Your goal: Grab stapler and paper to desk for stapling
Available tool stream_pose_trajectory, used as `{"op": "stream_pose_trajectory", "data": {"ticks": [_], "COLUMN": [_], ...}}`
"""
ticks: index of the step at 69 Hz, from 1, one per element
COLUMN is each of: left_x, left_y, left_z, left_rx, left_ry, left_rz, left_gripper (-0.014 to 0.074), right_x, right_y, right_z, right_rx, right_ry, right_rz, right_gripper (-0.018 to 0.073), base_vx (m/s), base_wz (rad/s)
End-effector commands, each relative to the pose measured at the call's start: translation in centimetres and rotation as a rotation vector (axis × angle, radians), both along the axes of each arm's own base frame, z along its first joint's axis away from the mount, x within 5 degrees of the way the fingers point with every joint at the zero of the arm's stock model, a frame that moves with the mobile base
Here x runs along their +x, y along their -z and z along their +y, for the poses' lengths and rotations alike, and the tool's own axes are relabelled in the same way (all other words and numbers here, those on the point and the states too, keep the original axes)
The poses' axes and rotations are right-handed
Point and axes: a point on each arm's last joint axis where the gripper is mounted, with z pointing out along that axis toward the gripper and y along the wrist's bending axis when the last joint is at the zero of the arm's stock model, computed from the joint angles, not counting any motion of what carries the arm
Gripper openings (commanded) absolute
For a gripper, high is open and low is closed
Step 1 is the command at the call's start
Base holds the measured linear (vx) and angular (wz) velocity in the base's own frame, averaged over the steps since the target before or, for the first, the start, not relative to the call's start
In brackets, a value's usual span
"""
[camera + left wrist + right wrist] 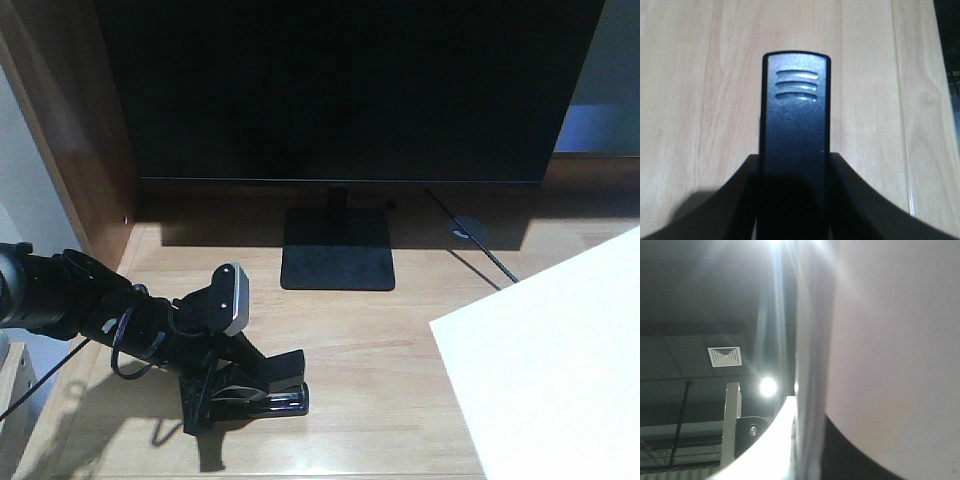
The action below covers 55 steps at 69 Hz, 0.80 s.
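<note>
Left claw (794, 165): clamped on the stapler (796, 110), fingers flanking its rear.
Stapler axis: straight out from my claw, apparently resting on the desk (400, 340), front-left.
Paper (550, 350): well right, nearer my right arm.
Right claw: state, cannot tell.

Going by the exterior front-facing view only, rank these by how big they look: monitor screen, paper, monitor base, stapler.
1. monitor screen, cropped at the top
2. paper, cut off by the frame and nearer the camera, so its rank is unsure
3. monitor base
4. stapler, only partly visible
</note>
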Motion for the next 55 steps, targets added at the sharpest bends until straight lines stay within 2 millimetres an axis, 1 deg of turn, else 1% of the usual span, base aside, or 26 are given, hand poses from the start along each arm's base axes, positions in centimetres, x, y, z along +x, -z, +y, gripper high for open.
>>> {"op": "stream_pose_trajectory", "data": {"ticks": [1,7,14,19,20,26,28,33,39,45,55], "left_x": [0.4,0.4,0.4,0.4,0.4,0.4,0.4,0.4,0.5,0.4,0.4], "left_y": [-2.0,-2.1,-2.1,-2.1,-2.1,-2.1,-2.1,-2.2,-2.3,-2.3,-3.2], "left_z": [-0.4,-0.4,-0.4,-0.4,-0.4,-0.4,-0.4,-0.4,-0.5,-0.5,-0.4], "left_rx": [-0.058,-0.060,-0.067,-0.069,-0.070,-0.071,-0.073,-0.079,-0.089,-0.089,-0.093], "left_ry": [-0.007,-0.016,-0.040,-0.056,-0.061,-0.076,-0.087,-0.112,-0.149,-0.157,-0.156], "left_rz": [-0.053,-0.046,-0.013,0.004,0.010,0.027,0.037,0.061,0.089,0.098,0.069], "left_gripper": [0.0120,0.0183,0.0281,0.0363,0.0393,0.0501,0.0556,0.0650,0.0736,0.0731,0.0706], "right_x": [-1.2,-1.2,-1.2,-1.2,-1.2,-1.2,-1.2,-1.2,-1.2,-1.2,-1.2], "right_y": [-0.9,-0.9,-0.9,-0.9,-0.9,-0.9,-0.9,-0.9,-0.9,-0.9,-0.9], "right_z": [0.0,0.0,0.0,0.0,0.0,0.0,0.0,0.0,0.0,0.0,0.0], "right_rx": [0.007,0.007,0.007,0.007,0.007,0.007,0.007,0.007,0.007,0.007,0.007], "right_ry": [-0.049,-0.049,-0.049,-0.049,-0.049,-0.049,-0.049,-0.049,-0.049,-0.049,-0.049], "right_rz": [-0.123,-0.123,-0.123,-0.123,-0.123,-0.123,-0.123,-0.123,-0.123,-0.123,-0.123], "right_gripper": [-0.0006,-0.0006,-0.0006,-0.0006,-0.0006,-0.0006,-0.0006,-0.0006,-0.0006,-0.0006,-0.0006], "base_vx": [0.00,0.00,0.00,0.00,0.00,0.00,0.00,0.00,0.00,0.00,0.00], "base_wz": [0.00,0.00,0.00,0.00,0.00,0.00,0.00,0.00,0.00,0.00,0.00]}}
